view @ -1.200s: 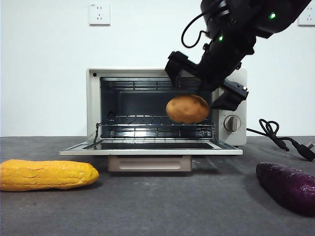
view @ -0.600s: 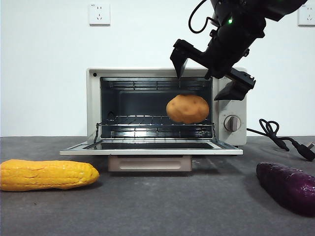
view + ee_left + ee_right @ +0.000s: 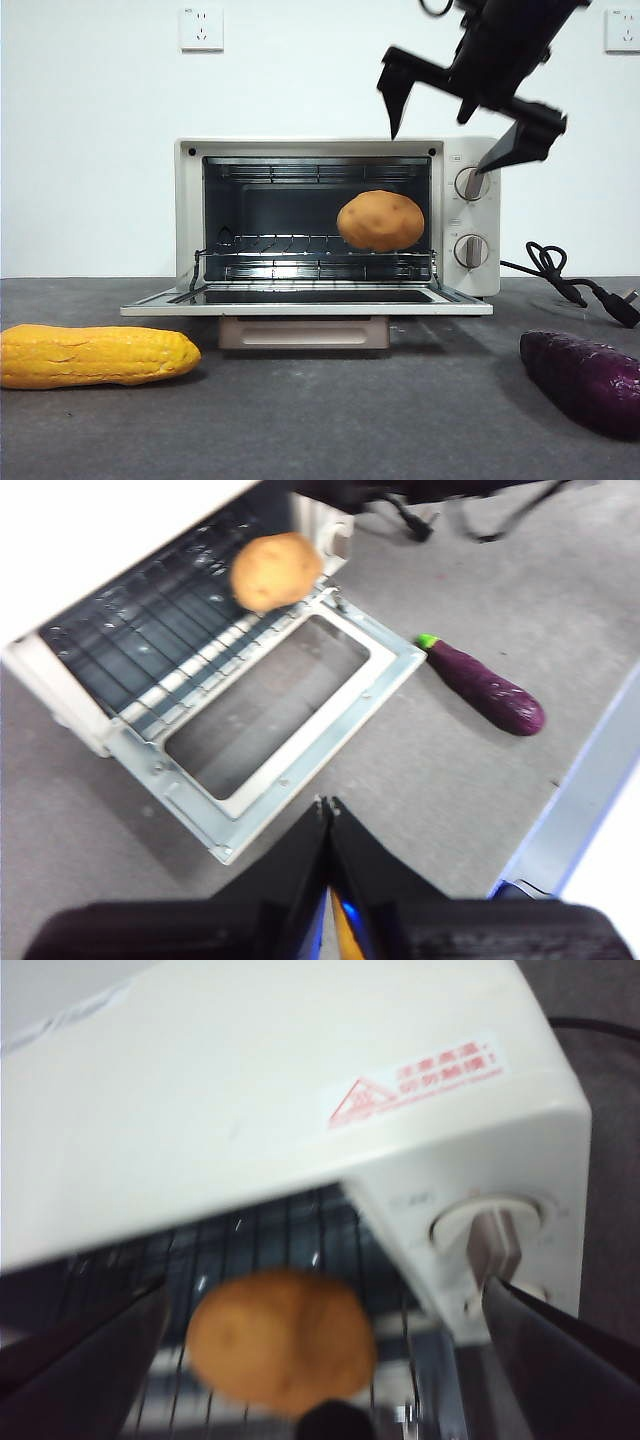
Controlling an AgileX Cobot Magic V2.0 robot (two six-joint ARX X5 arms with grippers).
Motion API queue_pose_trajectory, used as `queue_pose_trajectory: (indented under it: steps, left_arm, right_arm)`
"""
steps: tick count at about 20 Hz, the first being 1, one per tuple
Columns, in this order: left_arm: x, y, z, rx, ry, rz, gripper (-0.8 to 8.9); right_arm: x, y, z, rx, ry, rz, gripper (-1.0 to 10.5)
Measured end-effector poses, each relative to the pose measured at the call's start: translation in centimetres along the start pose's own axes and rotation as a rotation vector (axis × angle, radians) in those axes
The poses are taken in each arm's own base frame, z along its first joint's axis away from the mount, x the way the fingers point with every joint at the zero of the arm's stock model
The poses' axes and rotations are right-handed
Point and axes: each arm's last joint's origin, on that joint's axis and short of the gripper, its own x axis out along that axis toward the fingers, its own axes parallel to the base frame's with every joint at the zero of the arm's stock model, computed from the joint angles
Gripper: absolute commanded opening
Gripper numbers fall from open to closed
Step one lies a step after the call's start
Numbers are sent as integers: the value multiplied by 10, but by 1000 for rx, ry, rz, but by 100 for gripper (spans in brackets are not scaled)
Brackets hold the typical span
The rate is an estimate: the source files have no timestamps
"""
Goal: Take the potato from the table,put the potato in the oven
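Although the right gripper (image 3: 465, 115) hangs above the oven (image 3: 190, 215) with its jaws spread wide and nothing between them, the potato (image 3: 381, 221) sits below it, inside the open cavity on the wire rack (image 3: 270, 243), toward the side where the knobs (image 3: 469, 183) are. From the jaws the potato lies straight down and a little further into the cavity, well apart from both tips; the right wrist view shows it (image 3: 282, 1340) framed between the two dark jaws with the oven's white top (image 3: 250, 1100) crossing above it. Its long axis runs roughly parallel to the oven's mouth, and it rests near the front of the rack.

The left gripper (image 3: 328, 815) waits off to the side, jaws pressed together and empty, looking across the lowered door (image 3: 270, 730) at the potato (image 3: 276, 571); it is far the more distant of the two.

Judging by this, the placing looks done and only the door stands open. On the surface (image 3: 400, 420), a corn cob (image 3: 95, 355) lies near the front left corner and a purple eggplant near the front right, both clear of the oven.
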Motion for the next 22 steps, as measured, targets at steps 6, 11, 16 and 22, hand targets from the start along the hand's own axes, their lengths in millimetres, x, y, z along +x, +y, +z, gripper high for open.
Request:
queue_pose_trajectory:
  steps: [6,11,16,22]
  left_arm:
    - [12,6,5,-3,-10,10,-8]
    - [47,23,-6,-43,3,17,-8]
    - [84,61,-33,-161,-25,49,-9]
    - [138,125,-77,-411,-24,-22,-9]
  right_arm:
    - [-47,-1,6,-123,133,81,537]
    - [-100,-9,9,-232,222,140,536]
    - [-156,-23,6,-323,280,139,536]
    - [-222,-43,-1,-329,254,150,536]
